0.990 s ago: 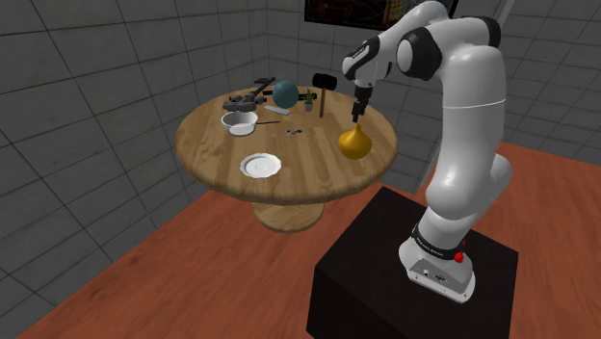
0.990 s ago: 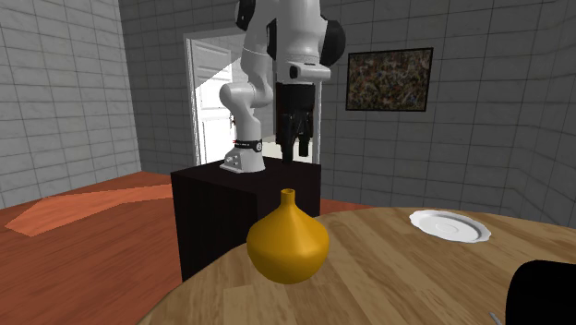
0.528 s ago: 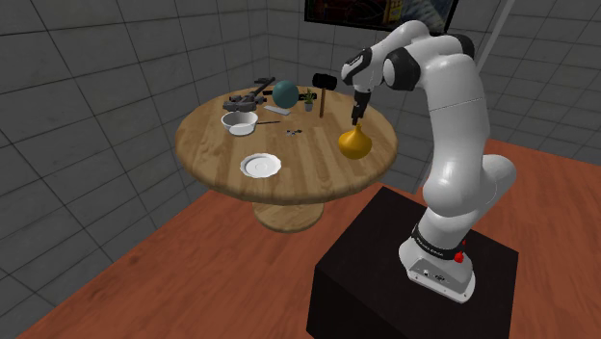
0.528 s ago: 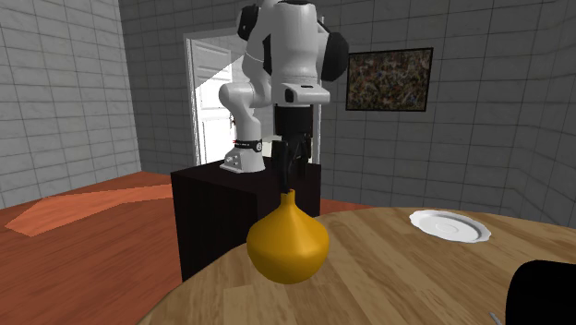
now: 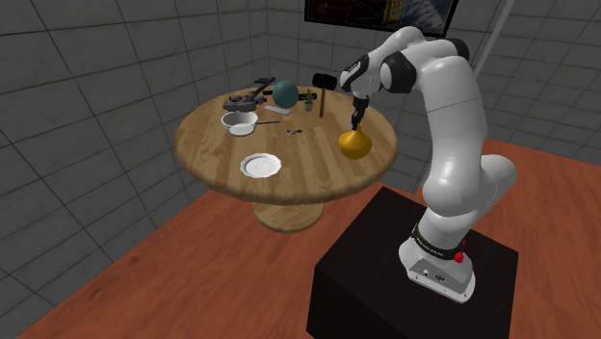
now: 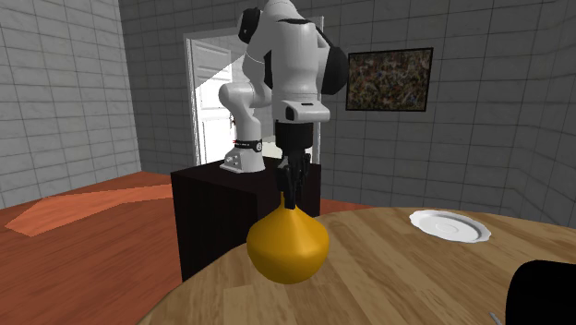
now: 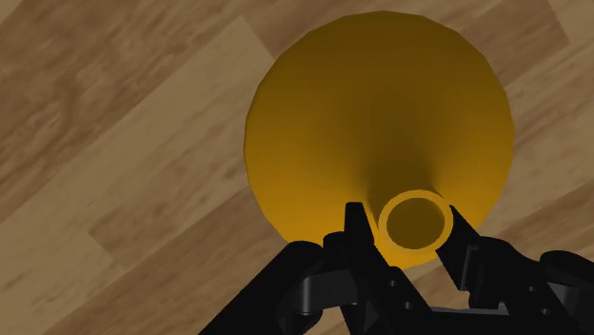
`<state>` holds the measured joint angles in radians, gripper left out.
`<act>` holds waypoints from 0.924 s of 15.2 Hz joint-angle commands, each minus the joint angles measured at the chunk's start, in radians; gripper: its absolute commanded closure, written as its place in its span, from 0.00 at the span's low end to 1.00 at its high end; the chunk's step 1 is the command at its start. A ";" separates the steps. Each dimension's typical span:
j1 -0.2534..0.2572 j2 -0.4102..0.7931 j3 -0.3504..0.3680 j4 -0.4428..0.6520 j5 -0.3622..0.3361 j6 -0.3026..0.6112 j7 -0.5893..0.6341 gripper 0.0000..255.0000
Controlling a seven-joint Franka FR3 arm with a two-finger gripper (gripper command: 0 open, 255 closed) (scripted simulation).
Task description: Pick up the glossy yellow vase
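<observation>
— At the 3 o'clock edge of the round wooden tabletop (image 5: 308, 178), as the shoulder view has it, a yellow vase (image 5: 354, 143) stands upright, fat in the body and thin in the neck.

— And the arm?

— It reaches over from its black stand (image 5: 385, 260), gripper (image 5: 357, 120) pointing straight down onto the vase's mouth. From the wrist, the black fingers (image 7: 360, 228) stand around the neck just under the rim, one to each side, not yet closed on it.

— Is the vase off the wood?

— No. From the second exterior view, its base sits on the planks.

— Anything else up there?

— A white plate (image 5: 260, 166) at 7 o'clock, a white bowl (image 5: 239, 121) at 10 and a teal ball (image 5: 285, 92) at 12, all well apart from the vase.
</observation>
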<state>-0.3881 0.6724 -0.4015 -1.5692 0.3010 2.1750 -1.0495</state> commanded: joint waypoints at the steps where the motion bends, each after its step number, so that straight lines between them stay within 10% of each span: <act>1: 0.000 0.000 0.000 -0.001 0.000 0.001 0.000 1.00; 14: 0.007 -0.041 -0.013 0.015 -0.018 -0.055 0.011 1.00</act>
<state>-0.3821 0.6379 -0.4124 -1.5594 0.2862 2.1310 -1.0415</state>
